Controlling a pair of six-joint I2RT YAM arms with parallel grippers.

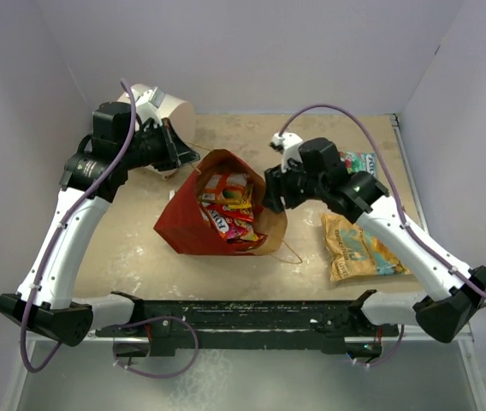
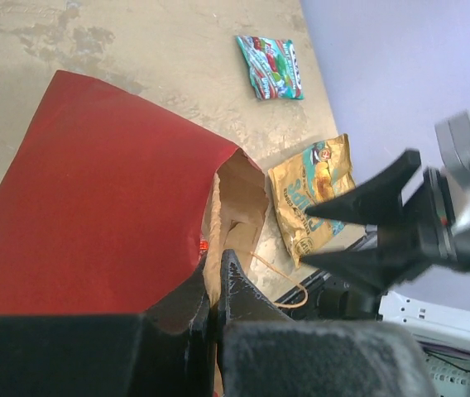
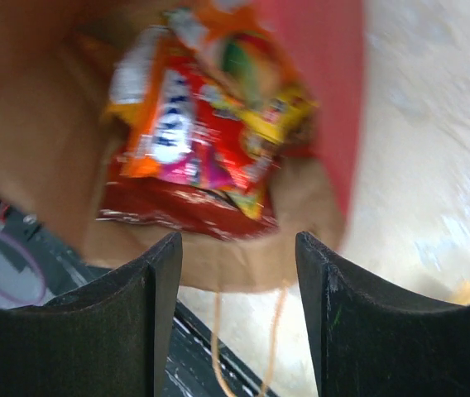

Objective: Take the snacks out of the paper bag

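From above, you see the paper bag (image 1: 193, 216) lying on its side mid-counter (image 1: 140, 257), red outside, with orange and red snacks (image 1: 228, 208) in its mouth. A tan packet (image 1: 358, 248) and a teal packet (image 1: 361, 161) lie to its right. Your left wrist view shows the left claw (image 2: 216, 289) closed, pinching the bag's rim. Your right wrist view shows the right claw (image 3: 239, 248) open, holding nothing, just before the packets inside.

snacks (image 3: 187, 142): blurred | paper bag (image 2: 94, 207): left edge cut off
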